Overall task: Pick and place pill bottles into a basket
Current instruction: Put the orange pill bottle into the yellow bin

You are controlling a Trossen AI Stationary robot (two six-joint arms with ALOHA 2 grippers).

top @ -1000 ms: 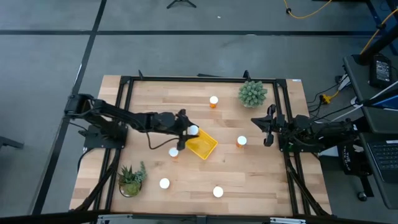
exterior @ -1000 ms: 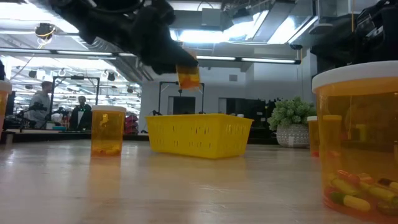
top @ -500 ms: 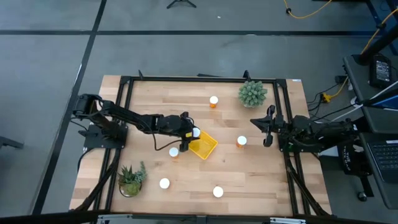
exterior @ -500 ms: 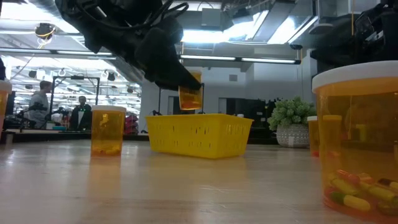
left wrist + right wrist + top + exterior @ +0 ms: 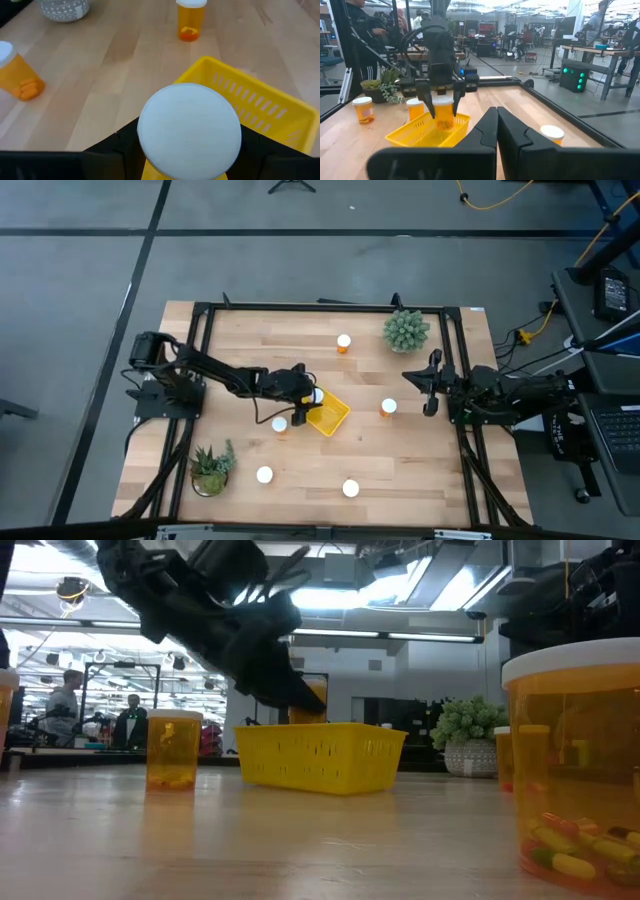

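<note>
The pill bottle (image 5: 315,394) in play hangs just above the basket (image 5: 330,418), over the corner nearest the left arm, its white cap up and its orange body upright. In the low view its lower part already sits behind the basket's near wall, so it looks partly inside the rim. The left gripper (image 5: 309,394) clamps it from both sides below the cap; the left wrist view shows the cap filling the gap between the dark fingers, with yellow mesh directly beneath.

To finish this well, I judge the bottle should go a little further toward the basket's centre before the fingers part, since it is close to the rim and could tip over the wall. Lowering until the base is near the floor of the basket would keep it from bouncing or rolling, and the fingers should spread without nudging the wall.

Around the basket, another bottle (image 5: 279,424) stands just beside its left-arm side, one (image 5: 388,407) lies toward the right arm, and three more sit farther off. The right gripper (image 5: 431,385) waits well apart from the basket, fingers pressed together and empty.
</note>
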